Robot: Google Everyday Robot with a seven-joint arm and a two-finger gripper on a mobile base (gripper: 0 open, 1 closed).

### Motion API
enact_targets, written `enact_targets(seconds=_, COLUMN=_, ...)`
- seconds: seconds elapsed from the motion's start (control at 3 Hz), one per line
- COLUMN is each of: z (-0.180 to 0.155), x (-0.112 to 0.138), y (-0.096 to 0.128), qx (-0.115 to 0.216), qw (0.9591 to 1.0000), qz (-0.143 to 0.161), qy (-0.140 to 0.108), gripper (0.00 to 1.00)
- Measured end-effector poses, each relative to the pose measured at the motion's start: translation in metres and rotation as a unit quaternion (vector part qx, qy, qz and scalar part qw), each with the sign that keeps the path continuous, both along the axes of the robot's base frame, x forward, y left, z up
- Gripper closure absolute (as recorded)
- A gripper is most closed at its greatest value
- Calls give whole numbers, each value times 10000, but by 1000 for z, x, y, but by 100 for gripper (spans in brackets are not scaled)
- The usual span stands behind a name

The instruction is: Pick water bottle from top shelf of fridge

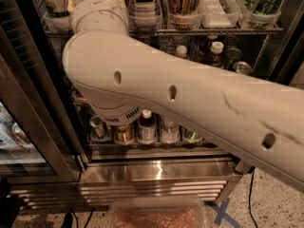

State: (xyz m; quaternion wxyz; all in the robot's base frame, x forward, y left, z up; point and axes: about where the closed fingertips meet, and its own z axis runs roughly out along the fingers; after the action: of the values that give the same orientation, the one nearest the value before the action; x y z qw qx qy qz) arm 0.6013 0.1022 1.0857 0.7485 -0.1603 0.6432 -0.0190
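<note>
Camera view: claw out of sight beyond arm (190, 99) wrist near top shelf (213, 31); opening cannot tell.

bulky cream-white arm (199, 103) with oval holes (172, 92), dark scuffs (231, 105), vented joint (117, 114); jaws hidden past top edge.
</note>
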Motion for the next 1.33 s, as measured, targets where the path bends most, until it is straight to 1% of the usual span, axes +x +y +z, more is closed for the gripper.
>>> enact_targets(seconds=0.33, z=0, x=6, y=1, qx=51, qw=10000, qz=-10, qy=19, gripper=33)
enact_targets(seconds=0.67, z=1, x=11, y=-3, qx=105, qw=9999, qz=-104, qy=25, gripper=34)
enact_targets(seconds=1.33, z=6, x=18, y=-15, qx=217, qw=9994, qz=-281, qy=1, gripper=31)
